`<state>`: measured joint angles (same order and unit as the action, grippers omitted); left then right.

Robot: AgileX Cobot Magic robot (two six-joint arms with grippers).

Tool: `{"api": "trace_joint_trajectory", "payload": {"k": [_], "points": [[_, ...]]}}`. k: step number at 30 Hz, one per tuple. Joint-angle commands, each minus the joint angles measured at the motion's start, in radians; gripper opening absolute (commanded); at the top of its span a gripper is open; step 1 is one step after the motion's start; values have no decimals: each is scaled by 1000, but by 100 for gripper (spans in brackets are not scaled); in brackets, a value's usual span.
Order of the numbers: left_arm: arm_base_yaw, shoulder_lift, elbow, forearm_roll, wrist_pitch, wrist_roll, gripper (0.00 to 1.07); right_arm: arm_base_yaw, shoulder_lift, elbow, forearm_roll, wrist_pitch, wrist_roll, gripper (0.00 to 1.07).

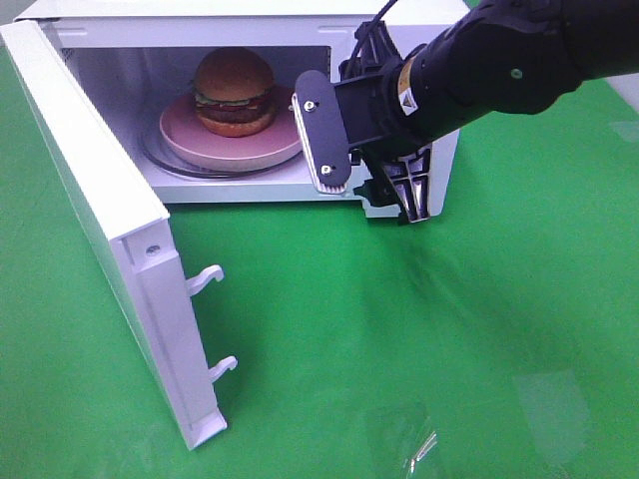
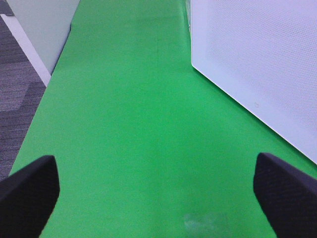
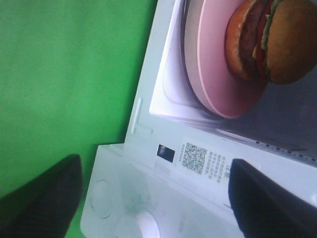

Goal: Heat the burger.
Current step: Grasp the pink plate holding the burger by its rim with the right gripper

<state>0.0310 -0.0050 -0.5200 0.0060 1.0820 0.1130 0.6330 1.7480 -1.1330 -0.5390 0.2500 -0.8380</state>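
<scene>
A tall round burger [image 1: 235,90] with a glossy orange-brown bun, a frill of green lettuce, a dark patty and a pale cheese layer sits upright in the middle of a shallow pink plate [image 1: 205,145], which is clearly wider than it. The plate rests on a clear glass turntable [image 1: 160,160] inside a white boxy microwave oven [image 1: 439,165]. The oven's white door [image 1: 110,230] is swung wide open toward the left of the high view, its two hooked latches [image 1: 205,279] pointing outward. The right wrist view shows the burger side-on, with a red layer between bun and patty, and a small square code sticker [image 3: 194,157] on the oven's front frame. The right claw [image 3: 153,168] hovers just in front of the oven's opening on its right side, its dark fingers [image 3: 44,198] spread and pinching nothing. The left claw [image 2: 156,163] hangs over the green cloth surface [image 2: 129,124] beside the white door, likewise spread and empty.
</scene>
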Motion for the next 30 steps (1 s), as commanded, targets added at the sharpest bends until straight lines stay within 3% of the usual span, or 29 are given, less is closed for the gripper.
{"api": "trace_joint_trajectory", "payload": {"k": [1,11,18,30], "points": [[-1,-18,2,-6,-13,-1,100,10,51,-47,-10,-30,16,78],[-1,-18,2,-6,-13,-1,100,21,158,-126,-9,-62,28,78],[-1,-18,2,-6,-13,-1,100,21,225,-167,2,-95,48,88],[-1,-18,2,-6,-13,-1,100,21,382,-336,-1,-106,55,87]]}}
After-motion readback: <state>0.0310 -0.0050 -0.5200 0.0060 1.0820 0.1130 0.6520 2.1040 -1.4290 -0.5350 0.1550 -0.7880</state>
